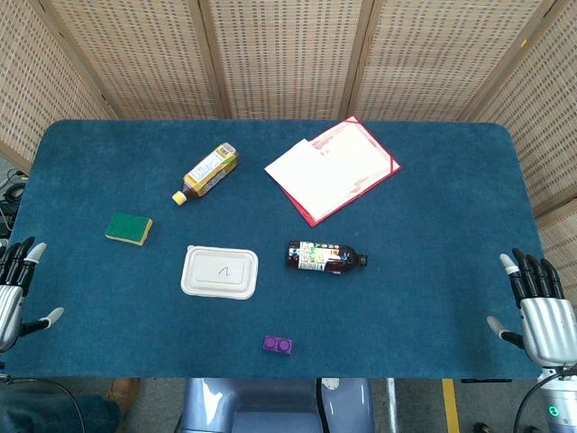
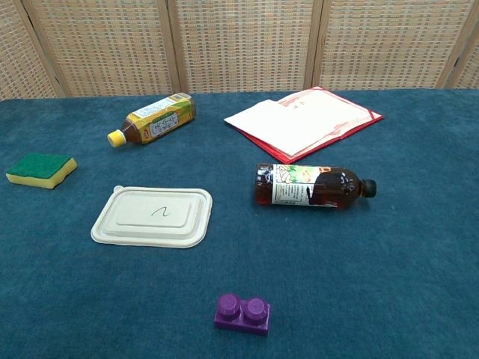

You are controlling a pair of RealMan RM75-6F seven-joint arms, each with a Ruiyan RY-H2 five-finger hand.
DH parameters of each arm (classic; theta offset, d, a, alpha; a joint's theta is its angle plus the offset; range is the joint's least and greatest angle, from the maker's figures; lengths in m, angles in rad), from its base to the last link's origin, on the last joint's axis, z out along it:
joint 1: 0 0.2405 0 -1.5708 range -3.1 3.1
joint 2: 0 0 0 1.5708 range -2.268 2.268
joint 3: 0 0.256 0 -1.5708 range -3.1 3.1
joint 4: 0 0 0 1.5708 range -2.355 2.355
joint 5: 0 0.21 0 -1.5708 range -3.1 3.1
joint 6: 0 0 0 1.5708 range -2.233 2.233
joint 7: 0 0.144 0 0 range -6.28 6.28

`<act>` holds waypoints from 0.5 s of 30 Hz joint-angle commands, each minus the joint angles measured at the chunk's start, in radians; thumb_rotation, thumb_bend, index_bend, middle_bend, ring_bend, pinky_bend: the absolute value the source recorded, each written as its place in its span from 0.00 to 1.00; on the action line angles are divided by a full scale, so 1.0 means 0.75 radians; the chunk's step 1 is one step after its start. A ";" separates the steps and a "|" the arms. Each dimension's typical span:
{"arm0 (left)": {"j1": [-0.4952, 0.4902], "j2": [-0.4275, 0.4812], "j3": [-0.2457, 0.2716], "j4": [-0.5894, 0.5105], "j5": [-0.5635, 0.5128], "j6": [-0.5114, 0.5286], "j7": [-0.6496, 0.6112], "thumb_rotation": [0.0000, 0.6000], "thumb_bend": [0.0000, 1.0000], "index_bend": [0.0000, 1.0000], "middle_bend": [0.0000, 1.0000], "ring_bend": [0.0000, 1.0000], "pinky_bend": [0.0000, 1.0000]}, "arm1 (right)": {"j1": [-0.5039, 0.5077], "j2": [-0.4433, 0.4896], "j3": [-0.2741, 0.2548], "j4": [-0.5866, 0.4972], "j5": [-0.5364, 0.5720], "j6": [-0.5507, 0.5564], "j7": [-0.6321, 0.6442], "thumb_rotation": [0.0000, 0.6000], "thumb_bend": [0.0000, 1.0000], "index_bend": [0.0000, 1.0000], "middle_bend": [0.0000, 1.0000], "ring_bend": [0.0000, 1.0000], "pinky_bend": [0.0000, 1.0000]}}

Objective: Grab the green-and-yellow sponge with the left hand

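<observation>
Blue carpet-like cloth covers the table [image 1: 433,271], backed by woven wicker screens [image 1: 279,54]. Lying flat near its left edge, the green-and-yellow sponge [image 1: 128,228] shows green on top, yellow below. Well short of it, the left hand [image 1: 13,289] rests empty, fingers spread; the right hand [image 1: 539,302] likewise.

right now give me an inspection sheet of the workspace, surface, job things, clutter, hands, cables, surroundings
Surface: blue felt table, flat.
Job's things: green-and-yellow sponge lies green side up near the left edge, untouched.
Clutter: yellow-capped bottle and dark bottle on their sides; white lidded tray; red folder with papers; purple brick.
Hands: left hand and right hand at the table's side edges, fingers apart, holding nothing.
Cables: dark cables off the left edge.
Surroundings: wicker screen behind the table.
</observation>
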 commanded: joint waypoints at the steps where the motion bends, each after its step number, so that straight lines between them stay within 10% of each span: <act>1: -0.002 0.000 0.001 0.000 -0.005 -0.009 0.002 1.00 0.00 0.00 0.00 0.00 0.00 | -0.002 0.004 -0.001 -0.006 0.005 -0.005 -0.007 1.00 0.00 0.00 0.00 0.00 0.00; 15: -0.187 -0.018 -0.091 0.152 -0.173 -0.338 0.033 1.00 0.00 0.00 0.00 0.00 0.00 | 0.004 0.009 0.011 -0.010 0.054 -0.044 -0.021 1.00 0.00 0.00 0.00 0.00 0.00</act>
